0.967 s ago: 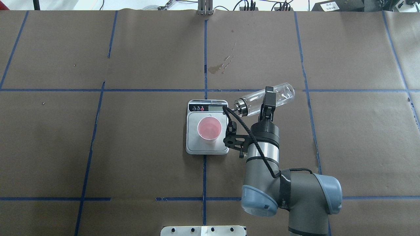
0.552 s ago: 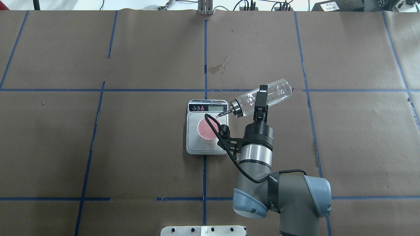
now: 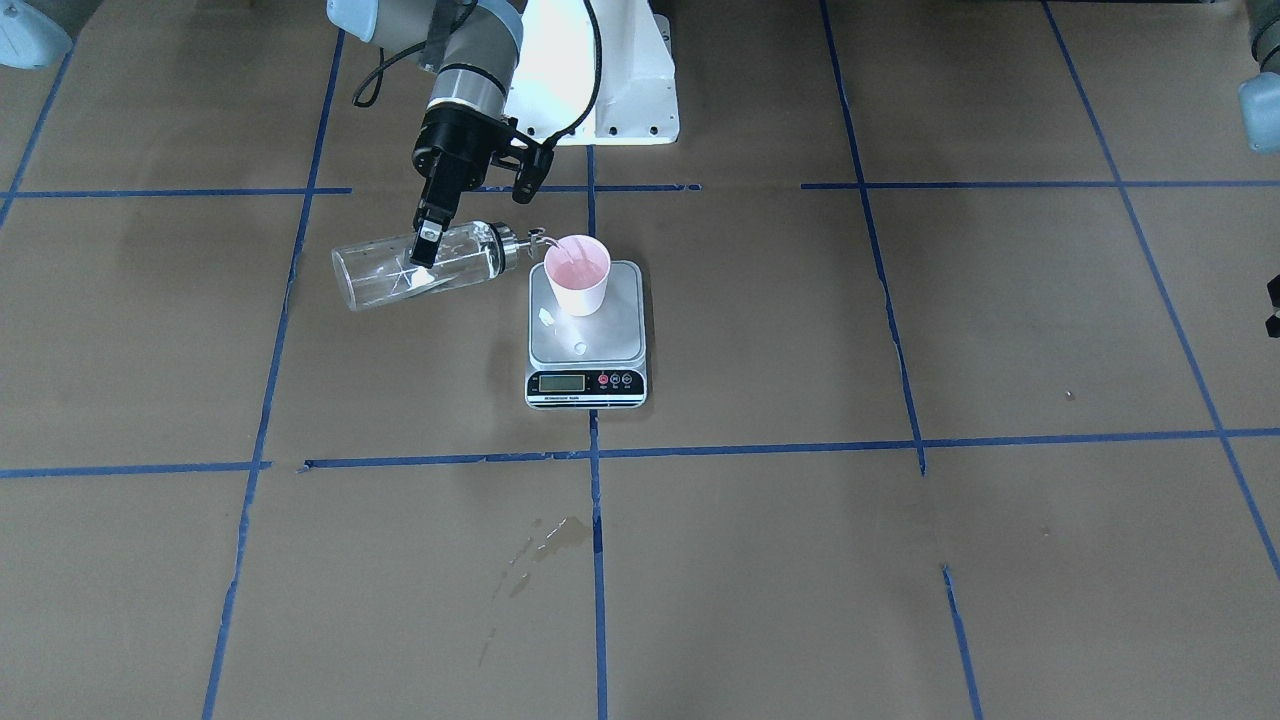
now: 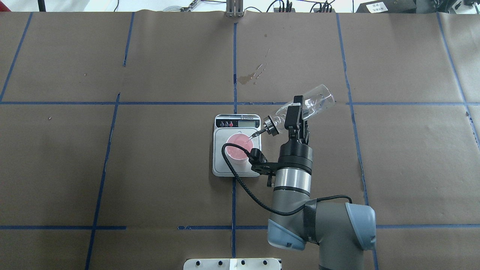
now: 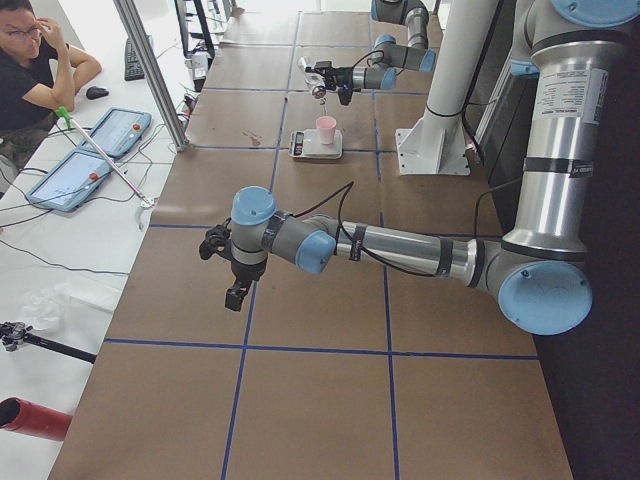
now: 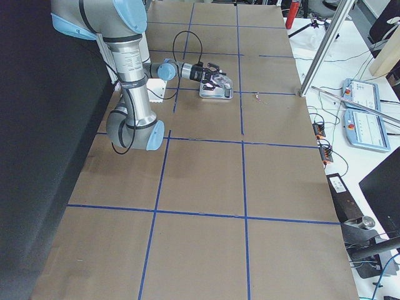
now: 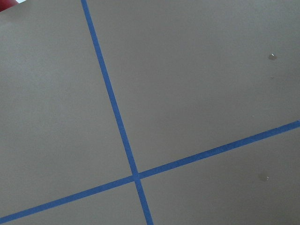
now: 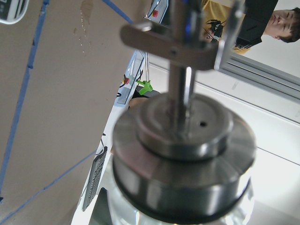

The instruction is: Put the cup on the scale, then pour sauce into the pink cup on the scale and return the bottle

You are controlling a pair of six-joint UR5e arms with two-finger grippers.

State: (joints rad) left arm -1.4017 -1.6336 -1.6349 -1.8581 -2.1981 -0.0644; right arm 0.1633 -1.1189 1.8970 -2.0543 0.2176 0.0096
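Note:
The pink cup (image 4: 237, 150) stands upright on the silver platform of the white scale (image 4: 221, 167); both also show in the front view, the cup (image 3: 577, 272) on the scale (image 3: 587, 352). My right gripper (image 4: 296, 111) is shut on the clear glass bottle (image 4: 317, 100) and holds it tilted. Its silver spout (image 4: 256, 133) points down over the cup's rim, and a thin clear stream seems to run into the cup. The right wrist view shows the metal cap (image 8: 183, 154) close up. My left gripper (image 5: 238, 290) hangs over the table far from the scale; it is open.
A dried stain (image 4: 247, 78) marks the brown paper beyond the scale. Small droplets (image 3: 546, 317) lie on the scale platform. The robot's white base (image 3: 600, 80) stands on the near side of the scale. An operator (image 5: 30, 60) sits at a side desk with tablets.
My right gripper has moved left towards the scale and tipped the bottle more steeply. The spout has come from beside the scale's display to over the cup's rim.

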